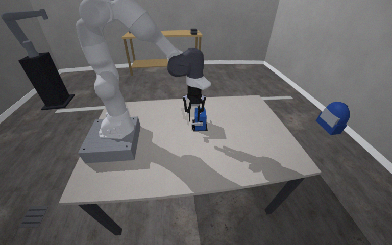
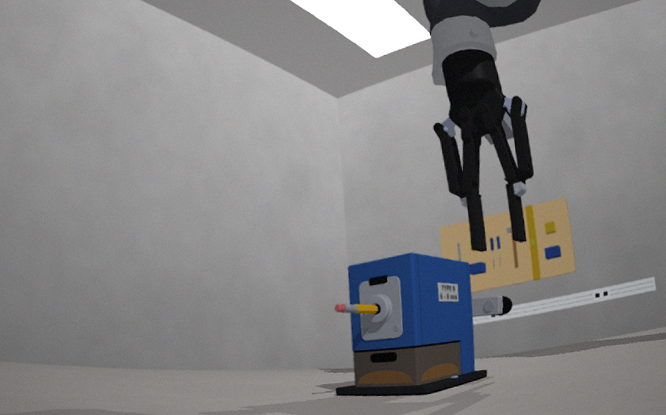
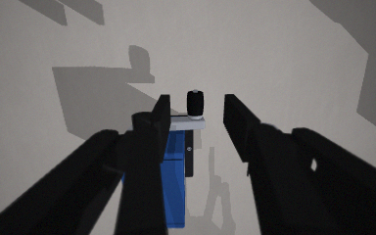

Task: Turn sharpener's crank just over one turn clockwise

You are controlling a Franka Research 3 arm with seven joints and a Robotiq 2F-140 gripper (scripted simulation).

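The blue sharpener (image 1: 200, 118) stands on a black base near the middle of the table. A pencil (image 2: 357, 308) sticks out of its front. The grey crank with a black knob (image 2: 491, 306) juts from the opposite side and lies about level; in the wrist view the knob (image 3: 195, 104) shows between my fingers, below them. My gripper (image 2: 498, 241) hangs above the crank end of the sharpener (image 2: 413, 316), fingers pointing down and partly open with nothing between them. It touches neither the body nor the crank. It also shows in the top view (image 1: 194, 114).
My arm's grey base block (image 1: 111, 141) sits on the table's left. A wooden shelf and a black pedestal (image 1: 43, 77) stand on the floor behind. A blue object (image 1: 334, 117) is by the right wall.
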